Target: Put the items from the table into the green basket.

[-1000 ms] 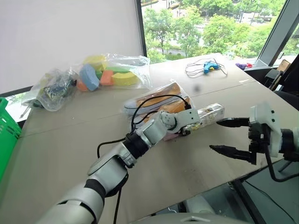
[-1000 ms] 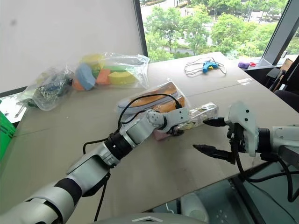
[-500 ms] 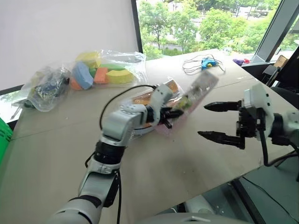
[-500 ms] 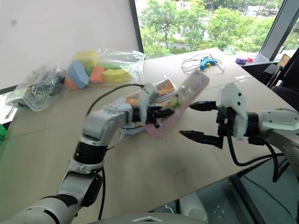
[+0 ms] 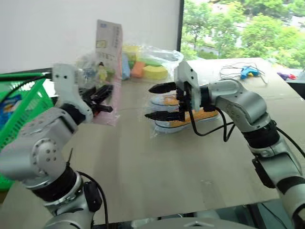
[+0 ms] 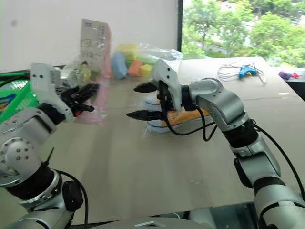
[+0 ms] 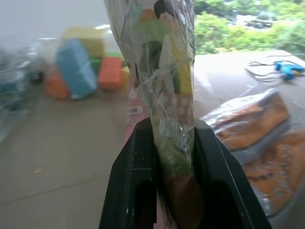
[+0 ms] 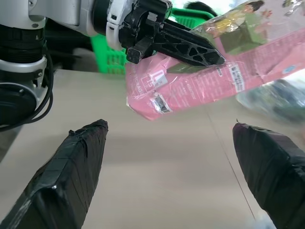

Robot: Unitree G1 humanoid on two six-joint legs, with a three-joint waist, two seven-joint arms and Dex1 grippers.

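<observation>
My left gripper (image 5: 106, 99) is shut on the long pink floral box (image 5: 108, 71), holding it upright in the air above the table's (image 5: 167, 162) left part, beside the green basket (image 5: 21, 102). In the left wrist view both fingers (image 7: 136, 181) clamp the box (image 7: 167, 71) near its lower end. My right gripper (image 5: 149, 102) stands open with nothing between its fingers, just left of the wrapped orange-and-white sneakers (image 5: 190, 117). It points at the box (image 8: 214, 71). The clear bag of colourful foam pieces (image 5: 147, 67) lies at the back.
A blue tool with a white cable (image 5: 243, 72) lies at the table's far right. Another clear bag (image 5: 86, 67) sits partly hidden behind the box. Something blue (image 5: 9, 107) lies inside the basket. The table's front edge runs close below my arms.
The view has swung left, bringing the basket in. My left gripper lifted the pink box off the table, up and leftward, turning it upright. My right gripper moved left past the sneakers, still open.
</observation>
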